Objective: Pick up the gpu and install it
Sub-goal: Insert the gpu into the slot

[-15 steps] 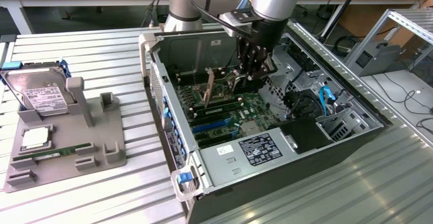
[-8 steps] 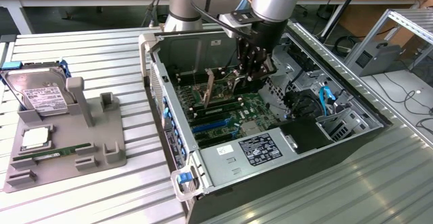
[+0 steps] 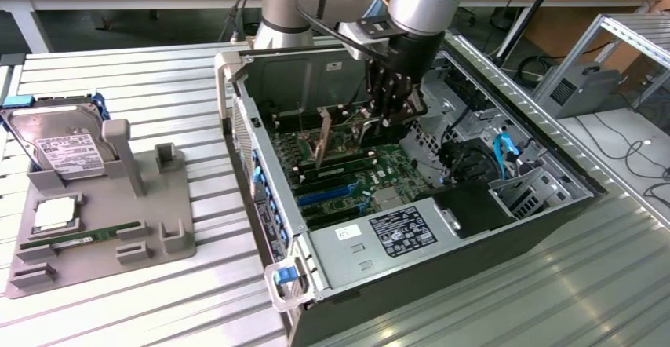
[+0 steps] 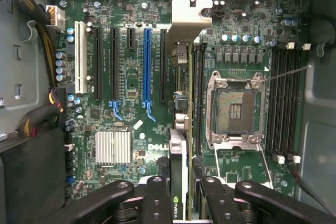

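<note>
The pincer (image 4: pixel 181 202) is partly closed on the gpu (image 4: pixel 179 161), clamping the thin card by both faces; the card stands on edge inside the open computer case (image 3: pixel 346 257) on the surface (image 3: pixel 157 72), over the motherboard (image 4: pixel 131 77). Its lower edge seems to be at a slot beside the blue slot (image 4: pixel 147 61); contact is hard to judge.

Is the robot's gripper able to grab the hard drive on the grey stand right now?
Probably not right now. The gripper is down inside the computer case, shut on the gpu, so its grip looks taken. The hard drive stands uncovered on the grey stand outside the case.
</note>
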### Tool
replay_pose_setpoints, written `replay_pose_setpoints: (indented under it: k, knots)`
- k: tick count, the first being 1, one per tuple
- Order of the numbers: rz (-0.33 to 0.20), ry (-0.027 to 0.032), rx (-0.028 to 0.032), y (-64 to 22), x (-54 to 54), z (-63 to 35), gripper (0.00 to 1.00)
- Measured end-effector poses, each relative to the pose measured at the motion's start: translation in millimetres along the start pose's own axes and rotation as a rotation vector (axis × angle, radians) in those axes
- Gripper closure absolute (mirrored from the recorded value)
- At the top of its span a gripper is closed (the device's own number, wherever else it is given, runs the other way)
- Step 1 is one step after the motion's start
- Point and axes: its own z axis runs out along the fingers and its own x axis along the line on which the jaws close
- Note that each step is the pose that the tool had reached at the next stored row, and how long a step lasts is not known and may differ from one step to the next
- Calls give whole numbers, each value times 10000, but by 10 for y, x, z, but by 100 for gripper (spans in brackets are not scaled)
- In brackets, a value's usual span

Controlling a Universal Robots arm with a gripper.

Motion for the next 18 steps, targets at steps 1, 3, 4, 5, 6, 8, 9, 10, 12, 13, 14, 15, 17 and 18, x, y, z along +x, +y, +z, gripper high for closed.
replay_pose_setpoints:
  k: [1, 3, 4, 5, 6, 8, 9, 10, 12, 13, 14, 15, 17, 18]
  knots:
    - [0, 0, 0, 0, 0, 2, 73]
    - [0, 0, 0, 0, 0, 6, 73]
    - [0, 0, 0, 0, 0, 7, 73]
    - [0, 0, 0, 0, 0, 9, 73]
    - [0, 0, 0, 0, 0, 14, 73]
    - [0, 0, 0, 0, 1, 20, 73]
    - [0, 0, 0, 0, 1, 21, 73]
    - [0, -1, 0, 0, 1, 23, 73]
    - [0, 0, 0, 0, 1, 29, 73]
    - [0, 0, 0, 1, 1, 32, 73]
    - [-1, 0, 0, 1, 1, 36, 73]
    - [0, -1, 0, 1, 1, 39, 73]
    - [0, 0, 0, 1, 1, 47, 73]
    - [0, 0, 0, 1, 2, 49, 73]
